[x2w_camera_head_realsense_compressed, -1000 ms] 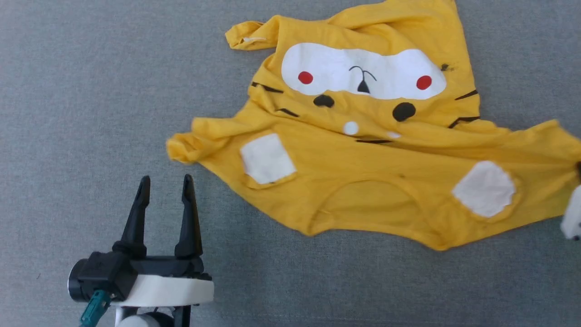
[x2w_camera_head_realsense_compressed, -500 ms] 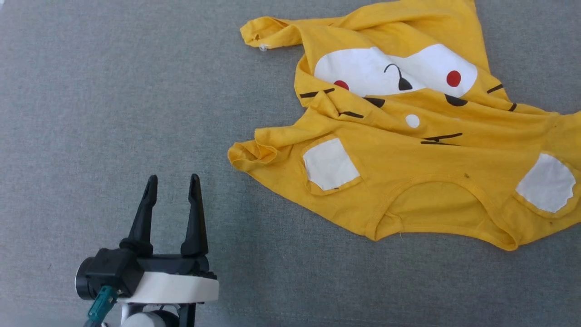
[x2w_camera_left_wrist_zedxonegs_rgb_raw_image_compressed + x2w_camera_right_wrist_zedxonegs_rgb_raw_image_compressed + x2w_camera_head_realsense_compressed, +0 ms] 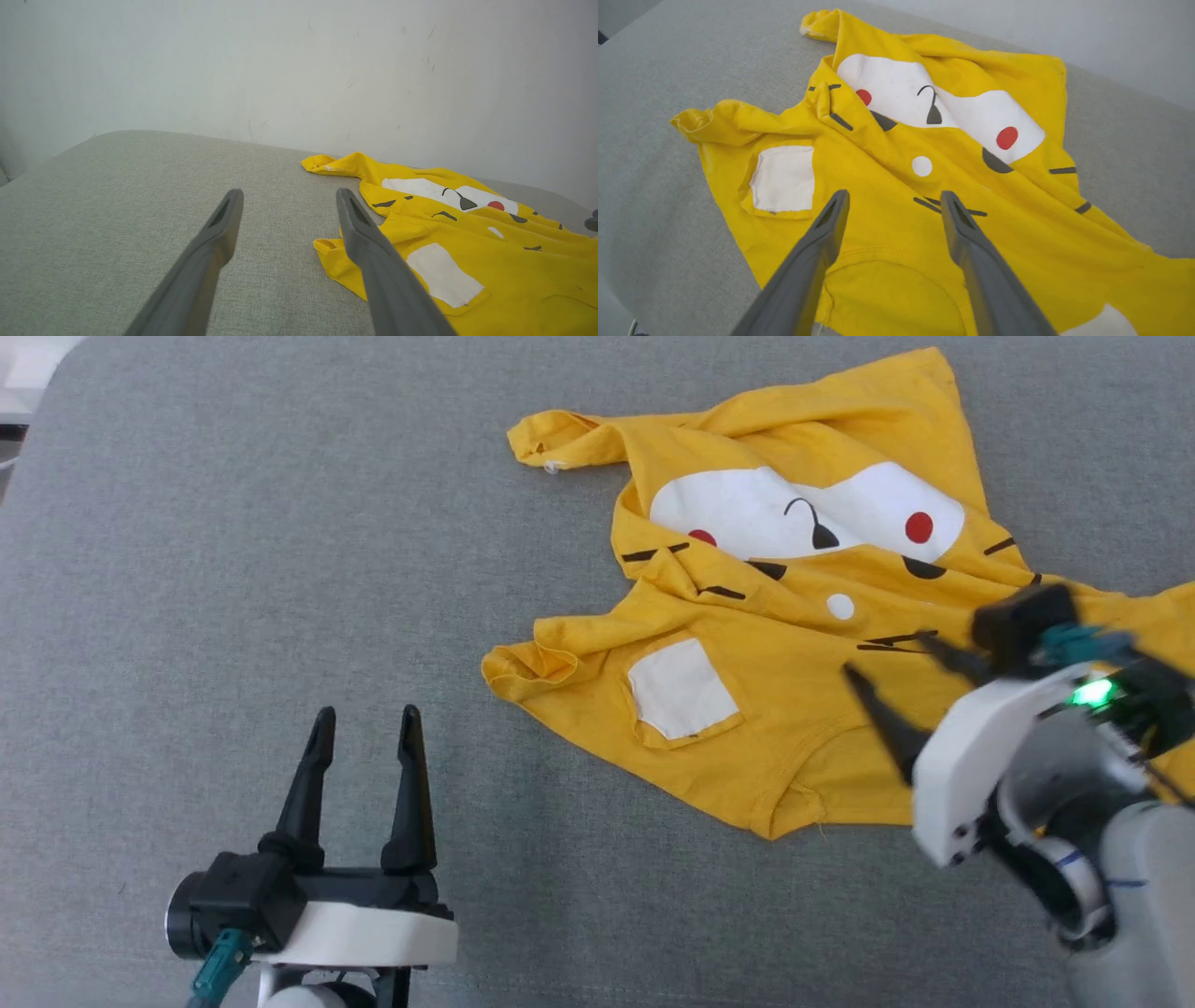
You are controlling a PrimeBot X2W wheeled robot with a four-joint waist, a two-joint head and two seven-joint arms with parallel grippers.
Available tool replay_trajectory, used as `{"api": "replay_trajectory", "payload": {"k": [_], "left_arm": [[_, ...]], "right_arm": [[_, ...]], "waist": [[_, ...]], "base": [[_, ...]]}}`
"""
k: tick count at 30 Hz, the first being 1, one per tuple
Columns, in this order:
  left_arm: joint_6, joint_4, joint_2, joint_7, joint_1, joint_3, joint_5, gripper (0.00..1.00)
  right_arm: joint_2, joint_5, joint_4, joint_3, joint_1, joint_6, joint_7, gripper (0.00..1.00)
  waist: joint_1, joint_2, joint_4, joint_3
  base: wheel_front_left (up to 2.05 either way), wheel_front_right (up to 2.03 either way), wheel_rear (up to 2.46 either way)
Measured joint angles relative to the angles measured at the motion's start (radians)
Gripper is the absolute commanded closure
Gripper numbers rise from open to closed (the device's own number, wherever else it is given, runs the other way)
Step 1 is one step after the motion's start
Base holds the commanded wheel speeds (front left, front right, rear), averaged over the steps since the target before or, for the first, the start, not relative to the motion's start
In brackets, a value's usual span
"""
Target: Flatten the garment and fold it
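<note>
The garment (image 3: 803, 644) is a bright yellow T-shirt with a cartoon face print, lying rumpled on the grey surface, right of centre; its white patches, red dots and black stripes show. It also lies at the right in the left wrist view (image 3: 467, 242) and spreads under the fingers in the right wrist view (image 3: 924, 186). My right gripper (image 3: 882, 653) hovers open over the shirt's lower right part, above the neckline, holding nothing. My left gripper (image 3: 364, 723) stands open over bare cloth surface, left of the shirt's bunched sleeve (image 3: 523, 663).
The grey padded surface (image 3: 233, 569) stretches wide to the left and front of the shirt. A pale wall (image 3: 299, 70) rises behind its far edge. The surface's rounded corner (image 3: 37, 392) lies at the far left.
My right gripper has let go of the shirt's right side and opened, and now shows over the shirt. The camera has shifted. The shirt is more bunched than a second ago.
</note>
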State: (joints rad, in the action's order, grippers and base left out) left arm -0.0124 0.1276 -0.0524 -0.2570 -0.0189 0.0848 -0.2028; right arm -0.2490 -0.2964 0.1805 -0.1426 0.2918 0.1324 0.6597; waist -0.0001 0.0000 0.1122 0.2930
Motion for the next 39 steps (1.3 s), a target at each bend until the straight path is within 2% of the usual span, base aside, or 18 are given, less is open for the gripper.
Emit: {"api": "replay_trajectory", "payload": {"k": [5,12,18,20,21,22,27,32,36,39], "left_arm": [[0.0,-0.007,0.0,0.0,-0.001,0.011,-0.009,0.0],[0.0,-0.014,0.0,0.0,0.0,0.017,-0.02,0.0],[-0.007,-0.017,0.0,0.0,0.0,0.021,-0.027,0.0],[-0.007,-0.019,0.0,0.0,0.001,0.024,-0.028,0.0],[-0.007,-0.019,0.0,0.0,0.001,0.026,-0.028,0.0],[-0.008,-0.02,0.0,0.0,0.001,0.027,-0.029,0.0],[-0.012,-0.021,0.0,0.0,0.002,0.027,-0.035,0.0],[-0.015,-0.02,0.0,0.0,0.002,0.021,-0.035,0.0],[-0.015,-0.021,0.0,0.0,0.002,0.021,-0.035,0.0],[-0.015,-0.023,0.0,0.0,0.002,0.021,-0.035,0.0]], "right_arm": [[-0.009,-0.01,-0.071,-0.151,-0.017,0.0,-0.005,0.0],[-0.011,0.004,-0.226,-0.313,-0.008,-0.001,-0.048,0.0],[0.006,0.033,-0.357,-0.382,0.037,-0.001,-0.103,0.0],[0.016,0.056,-0.395,-0.384,0.055,0.001,-0.127,0.58],[0.025,0.061,-0.412,-0.377,0.061,0.001,-0.143,0.83],[0.032,0.068,-0.427,-0.375,0.069,0.0,-0.16,1.0],[0.054,0.071,-0.455,-0.375,0.095,-0.001,-0.207,1.0],[0.067,-0.001,-0.391,-0.406,0.095,-0.001,-0.195,1.0],[0.035,-0.073,-0.301,-0.453,0.066,-0.001,-0.126,1.0],[-0.021,-0.115,-0.247,-0.485,0.011,-0.001,-0.037,1.0]], "waist": [[0.0,0.0,0.018,-0.008],[0.0,0.0,0.045,-0.019],[-0.0001,0.0,0.062,-0.022],[-0.0001,0.0,0.066,-0.021],[-0.0001,0.0,0.068,-0.02],[-0.0001,0.0,0.069,-0.019],[0.0001,0.0,0.066,-0.014],[0.0001,0.0,0.051,-0.008],[0.0001,0.0,0.037,-0.005],[0.0001,0.0,0.029,-0.002]], "base": [[0.0,0.0,0.0],[0.0,0.0,0.0],[0.0,0.0,0.0],[0.0,0.0,0.0],[0.0,0.0,0.0],[0.0,0.0,0.0],[0.0,0.0,0.0],[0.0,0.0,0.0],[0.0,0.0,0.0],[0.0,0.0,0.0]]}}
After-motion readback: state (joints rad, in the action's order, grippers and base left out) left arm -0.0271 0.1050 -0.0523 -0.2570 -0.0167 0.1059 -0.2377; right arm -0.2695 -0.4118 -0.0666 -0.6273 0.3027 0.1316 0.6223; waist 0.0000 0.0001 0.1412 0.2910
